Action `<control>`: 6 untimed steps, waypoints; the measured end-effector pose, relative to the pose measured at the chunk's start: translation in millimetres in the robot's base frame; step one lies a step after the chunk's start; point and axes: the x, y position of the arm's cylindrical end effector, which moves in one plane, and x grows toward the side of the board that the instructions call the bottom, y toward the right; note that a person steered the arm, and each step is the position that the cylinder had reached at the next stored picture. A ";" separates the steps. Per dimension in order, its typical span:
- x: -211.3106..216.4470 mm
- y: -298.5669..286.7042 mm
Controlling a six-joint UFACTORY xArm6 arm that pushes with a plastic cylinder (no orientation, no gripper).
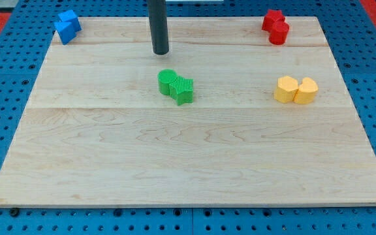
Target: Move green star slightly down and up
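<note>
Wooden board (188, 163): no claw is fitted; my tip (160, 52), beyond green star (183, 90), risks nudging green cylinder (167, 81).

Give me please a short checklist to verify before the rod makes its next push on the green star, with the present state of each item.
1. My tip is in view, above the green pair toward the view's top: ok.
2. My tip is apart from both green blocks: ok.
3. The green star is clearly identified; it appears to be the right one of the pair: ok.
4. The star is free of its neighbour, the other green block: not ok, they touch.
5. The board below the star has space for a downward push: ok.
6. The yellow blocks are far from the path: ok.
</note>
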 end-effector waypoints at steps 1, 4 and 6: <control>-2.6 1.9; 19.9 33.0; 79.6 52.1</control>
